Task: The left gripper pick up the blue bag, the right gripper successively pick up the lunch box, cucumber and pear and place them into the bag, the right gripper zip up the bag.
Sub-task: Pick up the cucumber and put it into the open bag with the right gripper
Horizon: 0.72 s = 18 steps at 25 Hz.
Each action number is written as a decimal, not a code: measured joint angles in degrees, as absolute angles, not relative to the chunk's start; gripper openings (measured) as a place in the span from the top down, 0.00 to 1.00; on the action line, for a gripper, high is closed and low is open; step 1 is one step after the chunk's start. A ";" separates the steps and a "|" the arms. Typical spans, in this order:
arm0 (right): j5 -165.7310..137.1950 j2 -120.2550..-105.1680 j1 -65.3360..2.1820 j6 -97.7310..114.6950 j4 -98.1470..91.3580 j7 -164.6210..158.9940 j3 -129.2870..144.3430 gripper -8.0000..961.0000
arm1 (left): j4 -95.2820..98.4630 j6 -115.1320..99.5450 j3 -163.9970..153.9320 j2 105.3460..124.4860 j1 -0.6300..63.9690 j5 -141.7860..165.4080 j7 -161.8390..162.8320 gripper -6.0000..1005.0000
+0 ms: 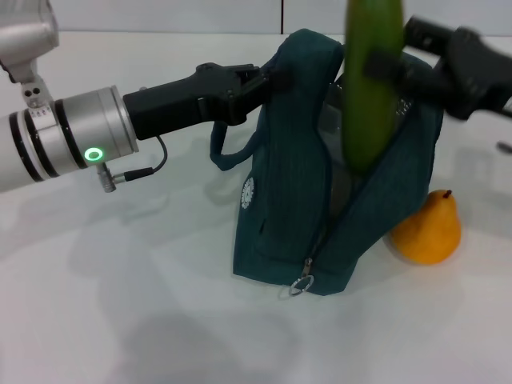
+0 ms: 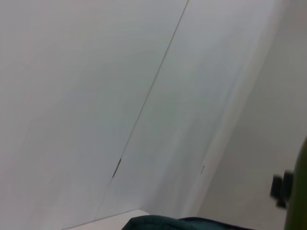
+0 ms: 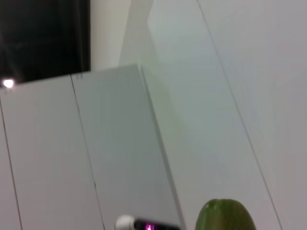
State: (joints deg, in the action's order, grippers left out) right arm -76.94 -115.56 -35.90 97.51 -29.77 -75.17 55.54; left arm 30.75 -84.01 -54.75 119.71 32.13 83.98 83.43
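cucumber (image 1: 370, 88) upright, its lower end hidden in the open blue bag (image 1: 288, 216); right pincer (image 1: 392, 68) clamps it, left pincer (image 1: 264, 84) grips the bag's top; pear (image 1: 428, 228) on the tabletop (image 1: 120, 304) beside the bag.

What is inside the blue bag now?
The cucumber stands upright with its lower end in the open blue bag. Anything deeper inside is covered by the fabric.

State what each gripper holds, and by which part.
The left gripper holds the blue bag by its top edge. The right gripper holds the cucumber partway up its length, upright, with its lower end inside the bag.
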 joint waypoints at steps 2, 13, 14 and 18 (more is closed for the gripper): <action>-76.84 -115.86 -35.96 96.49 -28.32 -72.04 57.28 0.26 | 30.70 -83.89 -54.75 119.71 32.19 84.09 83.34 0.95; -76.25 -116.19 -36.55 93.27 -23.15 -65.01 63.00 0.23 | 30.22 -83.84 -54.75 119.70 32.26 84.16 83.08 0.95; -76.25 -116.19 -36.34 92.97 -23.12 -64.92 63.05 0.23 | 30.19 -83.84 -54.75 119.70 32.26 84.20 83.08 0.95; -75.22 -116.19 -35.52 92.65 -23.02 -64.79 63.10 0.22 | 30.15 -83.84 -54.75 119.70 32.26 84.25 83.06 0.95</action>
